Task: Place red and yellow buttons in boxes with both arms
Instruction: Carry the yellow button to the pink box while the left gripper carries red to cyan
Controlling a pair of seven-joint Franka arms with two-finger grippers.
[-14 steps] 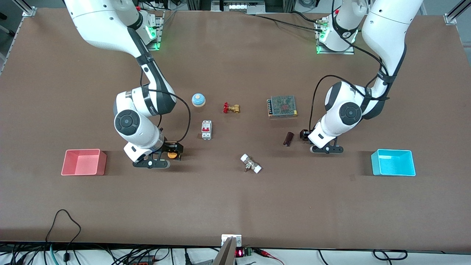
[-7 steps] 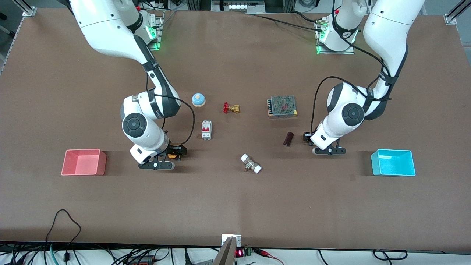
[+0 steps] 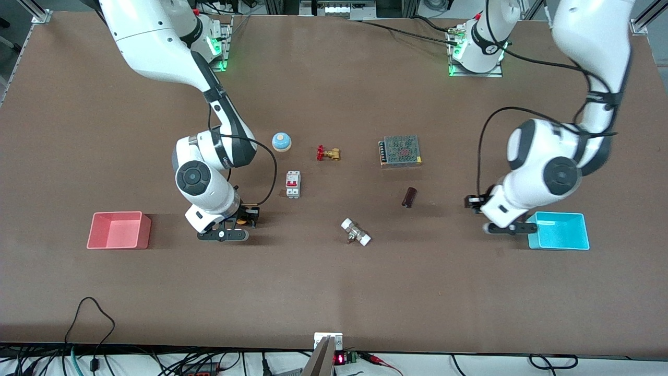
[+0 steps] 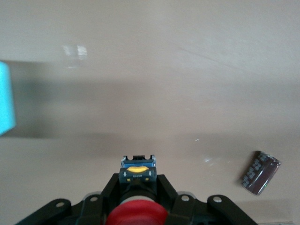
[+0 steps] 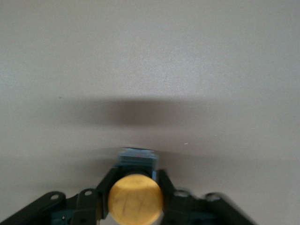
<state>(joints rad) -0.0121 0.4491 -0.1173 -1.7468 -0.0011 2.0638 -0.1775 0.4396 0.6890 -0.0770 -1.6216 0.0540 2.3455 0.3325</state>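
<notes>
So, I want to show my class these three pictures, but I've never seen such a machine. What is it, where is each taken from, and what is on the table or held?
Two white robot arms work at a brown table. The wide picture looks down from across it; the others come from cameras on each wrist.

The left gripper holds a red button beside the blue box. The right gripper holds a yellow button above the table, some way from the pink box.

Also there: a blue bell, a brass valve, a white breaker, a mesh-topped unit, a dark cylinder and a white-capped fitting.
</notes>
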